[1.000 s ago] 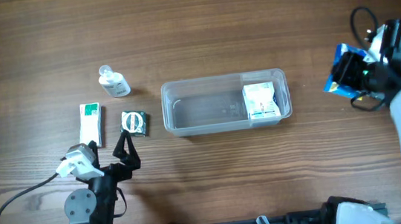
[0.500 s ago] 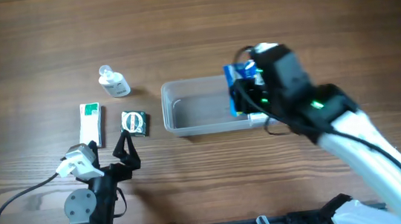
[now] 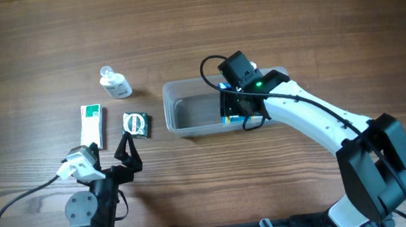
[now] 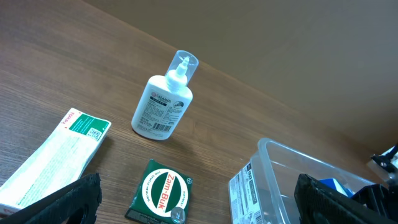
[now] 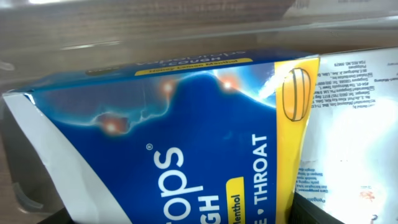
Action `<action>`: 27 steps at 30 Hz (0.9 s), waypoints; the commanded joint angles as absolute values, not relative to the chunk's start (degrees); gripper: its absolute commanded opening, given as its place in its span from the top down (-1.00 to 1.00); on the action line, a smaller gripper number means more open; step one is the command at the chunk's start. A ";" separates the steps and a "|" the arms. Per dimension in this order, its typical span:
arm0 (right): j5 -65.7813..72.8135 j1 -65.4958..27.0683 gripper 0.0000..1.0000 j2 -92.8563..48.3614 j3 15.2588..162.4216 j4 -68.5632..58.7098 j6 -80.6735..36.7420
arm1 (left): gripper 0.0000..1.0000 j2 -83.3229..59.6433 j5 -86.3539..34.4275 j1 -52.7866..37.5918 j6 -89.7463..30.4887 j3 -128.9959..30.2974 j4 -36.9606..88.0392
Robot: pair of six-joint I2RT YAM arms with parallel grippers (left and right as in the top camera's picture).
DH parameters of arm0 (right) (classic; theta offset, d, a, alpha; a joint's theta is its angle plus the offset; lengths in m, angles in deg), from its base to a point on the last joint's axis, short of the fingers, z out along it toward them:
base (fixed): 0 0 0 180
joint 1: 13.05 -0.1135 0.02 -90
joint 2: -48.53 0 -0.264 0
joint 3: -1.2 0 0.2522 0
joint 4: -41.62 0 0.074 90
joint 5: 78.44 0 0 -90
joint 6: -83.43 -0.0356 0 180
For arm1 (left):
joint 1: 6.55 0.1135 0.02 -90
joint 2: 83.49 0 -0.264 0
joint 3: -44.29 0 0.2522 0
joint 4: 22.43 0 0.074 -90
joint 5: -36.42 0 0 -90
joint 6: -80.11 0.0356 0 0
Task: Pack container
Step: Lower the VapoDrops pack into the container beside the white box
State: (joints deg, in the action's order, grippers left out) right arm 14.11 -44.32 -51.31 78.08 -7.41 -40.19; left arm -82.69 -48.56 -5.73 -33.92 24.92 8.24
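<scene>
— What is left outside?
— At the left, a green-and-white box [image 3: 93,125], a Calamine bottle [image 3: 116,82] and a Zam-Buk packet [image 3: 136,125] are seen on the table. The left gripper [image 3: 105,155] is parked nearby, jaws apart and empty.
— And the container [image 3: 170,109]?
— It is set mid-table. A white box [image 5: 348,118] is already inside. A blue throat-lozenge pack [image 5: 186,143] is held within it, clamped in the right gripper [image 3: 237,108] and not yet released.

— What fills the view?
— A blue and yellow packet [image 5: 168,143], tilted, printed "THROAT".
— And on the right?
— A white box [image 5: 348,118] with small print, just beside it. The clear container [image 5: 186,28] wall runs behind both.
</scene>
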 commanded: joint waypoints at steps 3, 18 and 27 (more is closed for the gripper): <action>13.28 -44.93 -0.43 -51.66 77.73 -8.81 -41.02 | -0.99 -83.17 -49.13 -5.42 -32.79 25.34 8.04; 7.42 -45.58 0.92 -45.51 80.09 -5.86 -37.90 | -0.99 -83.17 -49.13 -5.42 -32.79 25.34 8.04; 12.12 -49.45 0.91 -55.17 80.09 -3.15 -38.03 | -1.00 -83.17 -49.13 -5.42 -32.77 25.34 8.04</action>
State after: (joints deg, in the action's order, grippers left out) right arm 9.97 -49.39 -51.59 79.30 -3.78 -38.21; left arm -82.69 -48.56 -5.73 -33.92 24.92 8.24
